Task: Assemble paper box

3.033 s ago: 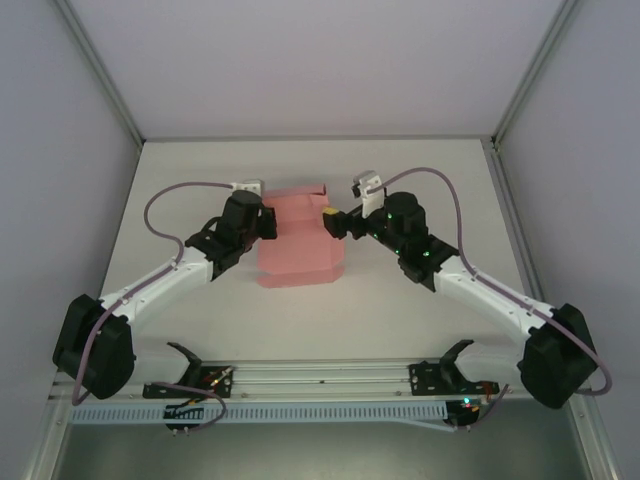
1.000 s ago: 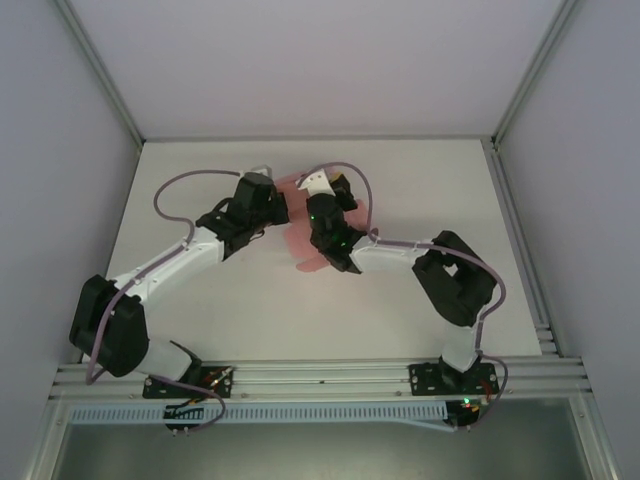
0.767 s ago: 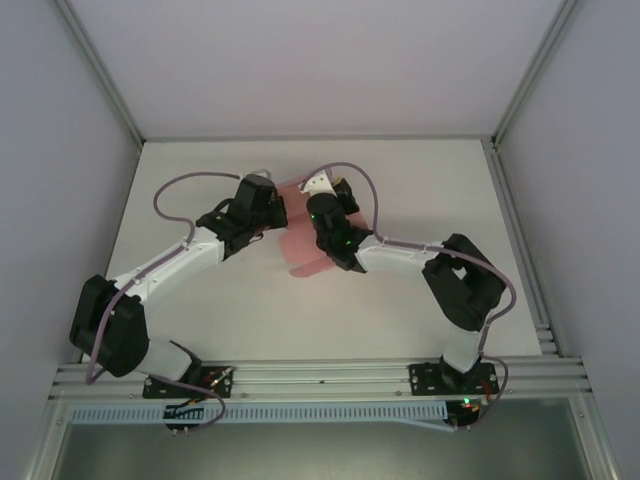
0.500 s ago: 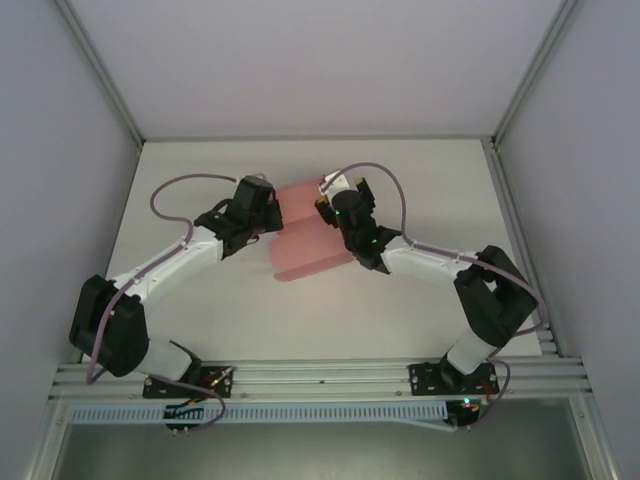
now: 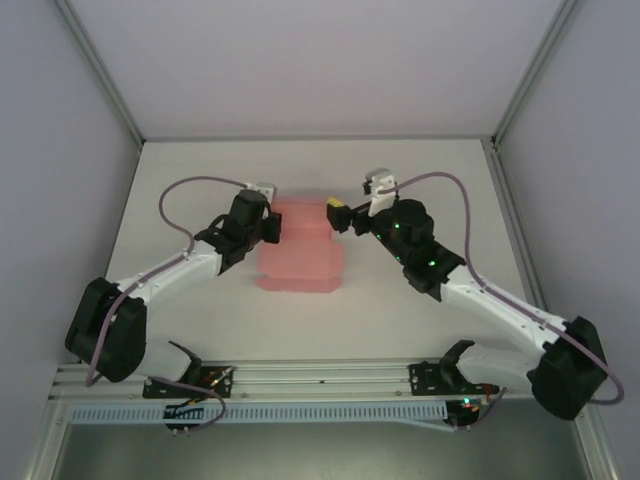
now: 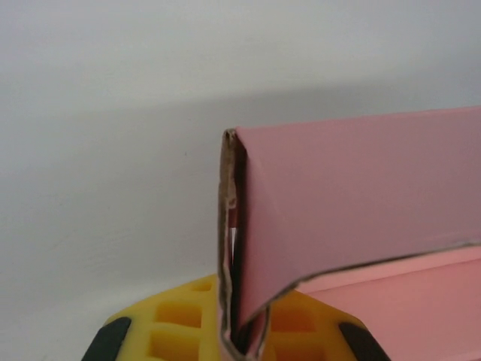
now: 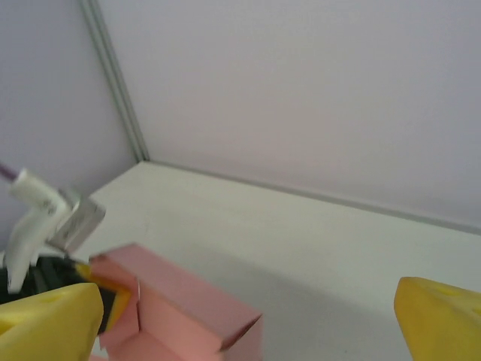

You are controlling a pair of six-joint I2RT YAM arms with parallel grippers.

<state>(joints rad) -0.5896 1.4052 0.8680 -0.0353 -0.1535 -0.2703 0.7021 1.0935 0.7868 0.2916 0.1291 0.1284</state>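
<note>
The right gripper (image 5: 338, 216) has just swung back right, fingers spread wide beside the box (image 5: 300, 250). The left gripper (image 5: 270, 226) stays clamped on the box's left edge. Bent upward half a second ago, the box now lies mid-table (image 5: 430, 180), seemingly only partly folded.

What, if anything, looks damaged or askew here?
The edge of the paper box clamped in the left gripper looks ragged and slightly buckled near its corner, with brownish frayed card showing. Nothing else stands out.
</note>
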